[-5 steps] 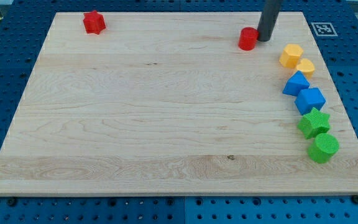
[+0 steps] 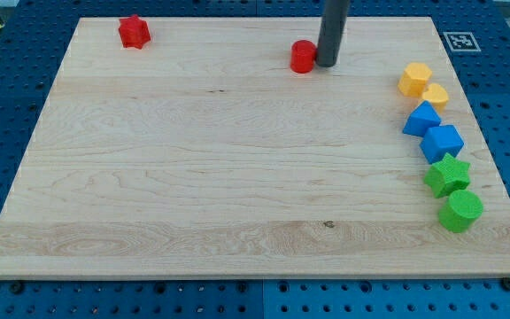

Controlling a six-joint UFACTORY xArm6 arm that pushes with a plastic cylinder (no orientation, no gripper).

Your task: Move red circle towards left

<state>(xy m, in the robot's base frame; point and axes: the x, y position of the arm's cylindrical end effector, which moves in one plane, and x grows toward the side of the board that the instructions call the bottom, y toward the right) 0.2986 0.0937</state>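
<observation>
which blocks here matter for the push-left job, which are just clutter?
In the job:
red circle
my tip, against the circle's right side in the view

Just lying about:
red star, top left
yellow pair
blue pair
green star
green round block

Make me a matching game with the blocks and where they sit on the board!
Things:
1. red star
2. red circle
3. green circle
4. yellow hexagon

Places:
A. lowest block in the row at the view's right
B. top left corner
C. just left of my tip
D. top of the row at the view's right

Pairs: 1-B, 2-C, 3-A, 4-D
</observation>
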